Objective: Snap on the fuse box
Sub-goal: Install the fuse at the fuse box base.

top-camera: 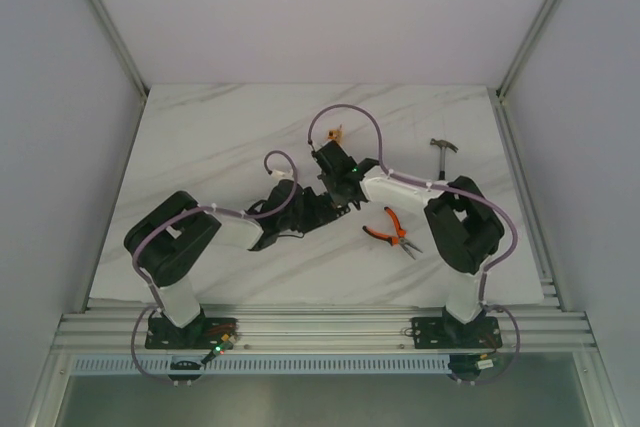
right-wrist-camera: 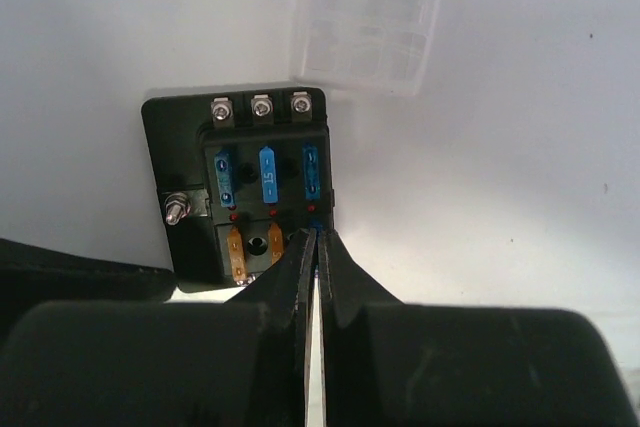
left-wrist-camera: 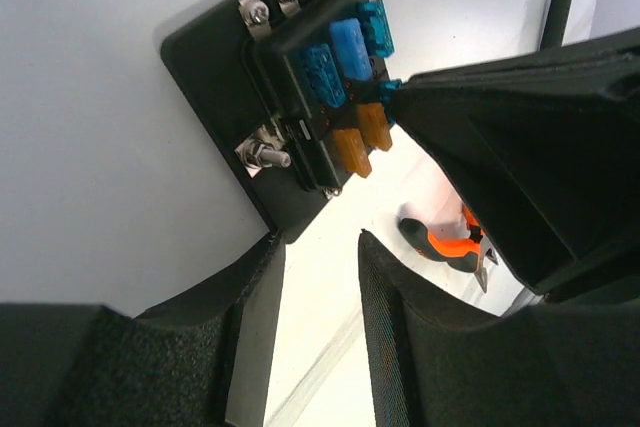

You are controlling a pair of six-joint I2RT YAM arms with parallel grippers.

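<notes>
The fuse box [right-wrist-camera: 245,192] is seen lying uncovered on the table [right-wrist-camera: 520,207], so the snapping-on is judged not yet done. A clear lid [right-wrist-camera: 370,17] just beyond it would have to be fetched and pressed squarely down. The right gripper [right-wrist-camera: 316,247] is held with its fingers almost together and its tips at the box's near right edge, while the left gripper [left-wrist-camera: 320,287] is spread apart just short of the box.
</notes>
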